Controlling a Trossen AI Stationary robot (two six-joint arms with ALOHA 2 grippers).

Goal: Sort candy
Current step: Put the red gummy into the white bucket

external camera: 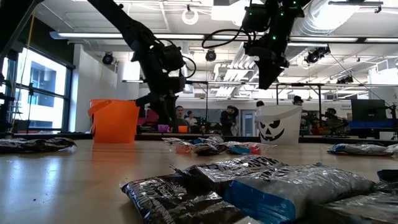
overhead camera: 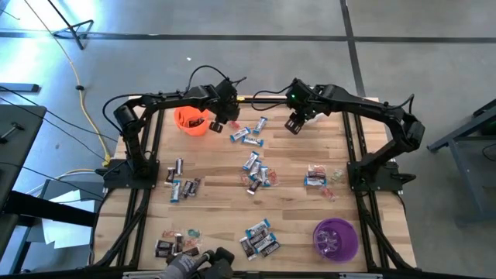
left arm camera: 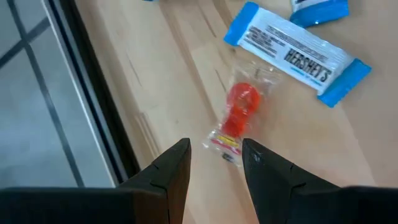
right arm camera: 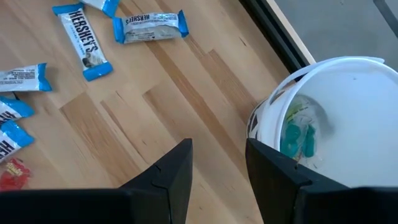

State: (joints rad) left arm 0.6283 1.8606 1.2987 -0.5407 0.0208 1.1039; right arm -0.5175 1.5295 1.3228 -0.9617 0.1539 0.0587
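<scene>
Candy lies scattered over the wooden table [overhead camera: 294, 209]: blue-and-white bars [overhead camera: 246, 138], dark ones [overhead camera: 183, 188] and a few pink ones [overhead camera: 316, 177]. A red candy in a clear wrapper [left arm camera: 239, 115] lies on the wood just past my left gripper [left arm camera: 216, 158], which hovers open beside the orange cup [overhead camera: 191, 120]. A blue-and-white bar [left arm camera: 298, 53] lies beyond it. My right gripper [right arm camera: 219, 158] hangs open and empty above the table next to the white cup [right arm camera: 323, 118], which holds teal candies [right arm camera: 298, 140].
A purple cup [overhead camera: 335, 239] stands at the near right. A black-and-grey mount stands at the table's near edge, among dark candies [overhead camera: 169, 246]. More blue-and-white bars [right arm camera: 84, 34] lie by the right gripper. The table's far edge [left arm camera: 93, 93] runs close behind the left gripper.
</scene>
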